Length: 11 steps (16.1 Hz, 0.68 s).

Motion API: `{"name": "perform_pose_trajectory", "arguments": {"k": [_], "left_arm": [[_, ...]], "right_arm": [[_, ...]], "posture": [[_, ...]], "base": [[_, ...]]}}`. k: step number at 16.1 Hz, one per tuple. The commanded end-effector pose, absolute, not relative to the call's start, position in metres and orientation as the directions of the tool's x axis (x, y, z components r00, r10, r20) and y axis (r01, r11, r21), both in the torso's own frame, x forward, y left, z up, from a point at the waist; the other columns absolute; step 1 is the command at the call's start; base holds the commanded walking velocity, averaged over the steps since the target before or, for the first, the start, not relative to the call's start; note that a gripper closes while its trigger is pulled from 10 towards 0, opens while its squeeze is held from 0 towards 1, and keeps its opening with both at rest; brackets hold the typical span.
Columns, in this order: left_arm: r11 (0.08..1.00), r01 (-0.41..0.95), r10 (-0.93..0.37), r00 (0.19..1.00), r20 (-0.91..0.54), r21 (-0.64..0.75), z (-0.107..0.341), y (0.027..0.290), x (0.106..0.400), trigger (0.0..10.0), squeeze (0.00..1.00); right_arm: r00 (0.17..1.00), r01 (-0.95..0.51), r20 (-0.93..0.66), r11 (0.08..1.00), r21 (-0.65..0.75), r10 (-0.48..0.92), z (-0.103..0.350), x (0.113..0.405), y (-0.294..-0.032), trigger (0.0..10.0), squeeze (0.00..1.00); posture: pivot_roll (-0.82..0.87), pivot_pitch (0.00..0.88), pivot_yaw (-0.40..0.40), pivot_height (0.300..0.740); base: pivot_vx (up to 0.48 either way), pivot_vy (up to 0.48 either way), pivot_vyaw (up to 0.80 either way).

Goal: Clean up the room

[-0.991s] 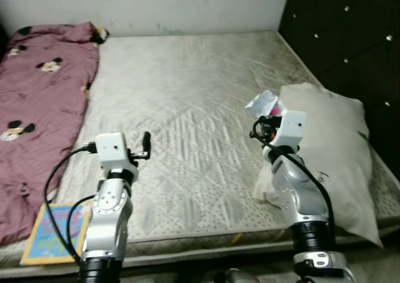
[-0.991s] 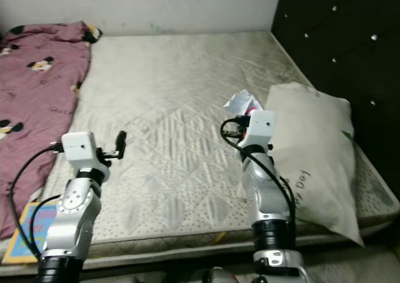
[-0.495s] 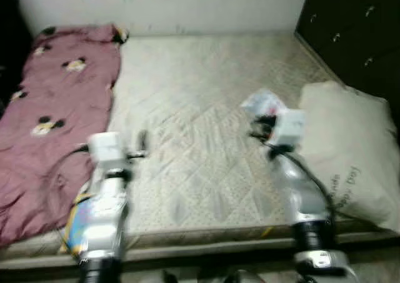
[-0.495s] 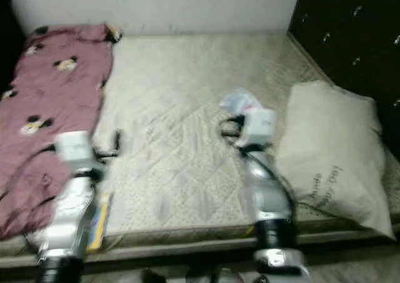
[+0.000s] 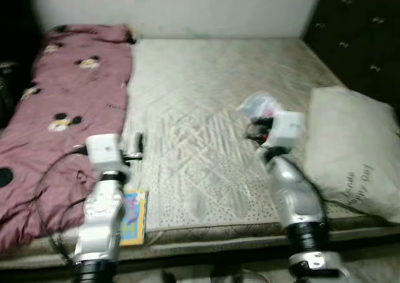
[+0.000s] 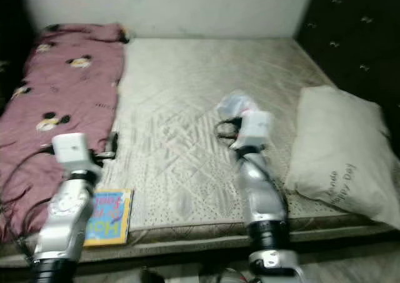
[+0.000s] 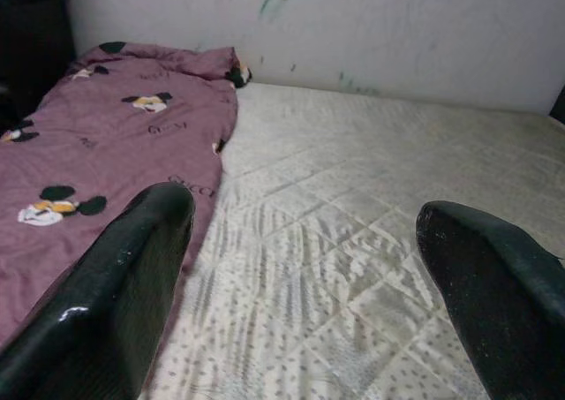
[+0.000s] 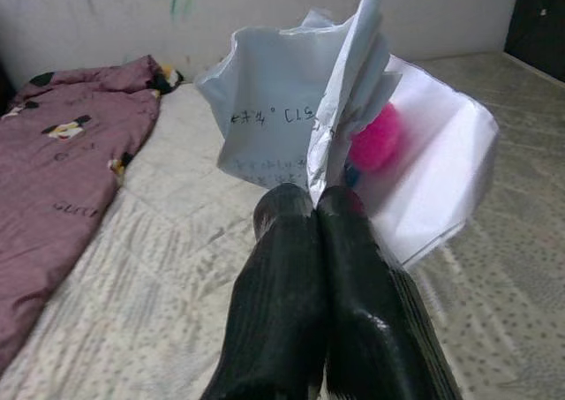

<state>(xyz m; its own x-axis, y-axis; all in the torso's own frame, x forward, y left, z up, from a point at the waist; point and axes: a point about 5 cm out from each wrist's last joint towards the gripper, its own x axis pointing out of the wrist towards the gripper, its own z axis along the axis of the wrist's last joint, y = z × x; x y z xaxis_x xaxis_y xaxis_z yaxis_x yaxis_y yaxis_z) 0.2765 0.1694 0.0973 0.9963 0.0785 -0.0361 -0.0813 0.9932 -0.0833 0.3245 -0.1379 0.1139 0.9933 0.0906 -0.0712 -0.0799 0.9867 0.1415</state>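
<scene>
Two claws of mine are raised over the bed's bare quilted mattress point(image 5: 206, 108). My right claw point(image 8: 318, 207) has its black fingers pressed together on a crumpled sheet of paper point(image 8: 291, 126), which stands up above the fingertips with something bright pink point(image 8: 375, 139) tucked in its folds; what the pink thing is, I cannot tell. My left claw point(image 7: 300, 232) hangs spread wide, gripping nothing, near the mattress's left side. A maroon blanket point(image 5: 69, 102) with cartoon mice lies along that side. A colourful book point(image 6: 109, 215) lies at the near edge, beside my left arm. A cream pillow point(image 5: 356, 145) lies to my right.
</scene>
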Motion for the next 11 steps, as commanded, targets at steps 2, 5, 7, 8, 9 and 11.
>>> {"name": "perform_pose_trajectory", "arguments": {"k": [2,5,7,8,9,11], "left_arm": [[0.993,-0.075,0.072,0.997,-0.036,-0.094,0.0992,0.1632,0.2775,10.0,0.0],[0.992,-0.08,0.076,0.996,-0.035,-0.096,0.0994,0.1635,0.2777,10.0,0.0],[0.992,-0.08,0.077,0.996,-0.035,-0.096,0.0996,0.1634,0.2782,10.0,0.0],[0.992,-0.081,0.078,0.996,-0.031,-0.096,0.1001,0.1636,0.278,10.0,0.0],[0.992,-0.082,0.08,0.996,-0.03,-0.096,0.1002,0.1637,0.278,10.0,0.0],[0.992,-0.097,0.097,0.995,-0.013,-0.084,0.1025,0.1649,0.2776,10.0,0.0]], "right_arm": [[0.995,-0.067,-0.06,0.988,0.136,0.075,0.1179,0.3262,-0.1452,10.0,0.0],[0.994,-0.077,-0.068,0.988,0.133,0.086,0.1163,0.3257,-0.1439,10.0,0.0],[0.993,-0.084,-0.071,0.987,0.134,0.094,0.1158,0.3259,-0.1428,10.0,0.0],[0.992,-0.094,-0.076,0.987,0.133,0.105,0.1148,0.3252,-0.1412,10.0,0.0],[0.991,-0.098,-0.076,0.986,0.132,0.108,0.1146,0.325,-0.1407,10.0,0.0],[0.989,-0.123,-0.073,0.988,0.097,0.13,0.1148,0.3249,-0.1393,10.0,0.0]], "posture": [[-0.03,0.0,0.01,0.74],[-0.03,0.0,0.009,0.74],[-0.03,0.0,0.009,0.74],[-0.03,0.0,0.009,0.74],[-0.03,0.0,0.009,0.74],[-0.03,0.0,0.007,0.74]], "base": [[0.0,0.48,0.0],[0.0,0.48,0.0],[0.0,0.48,0.0],[0.0,0.48,0.0],[0.0,0.48,0.0],[0.0,0.24,0.0]]}}
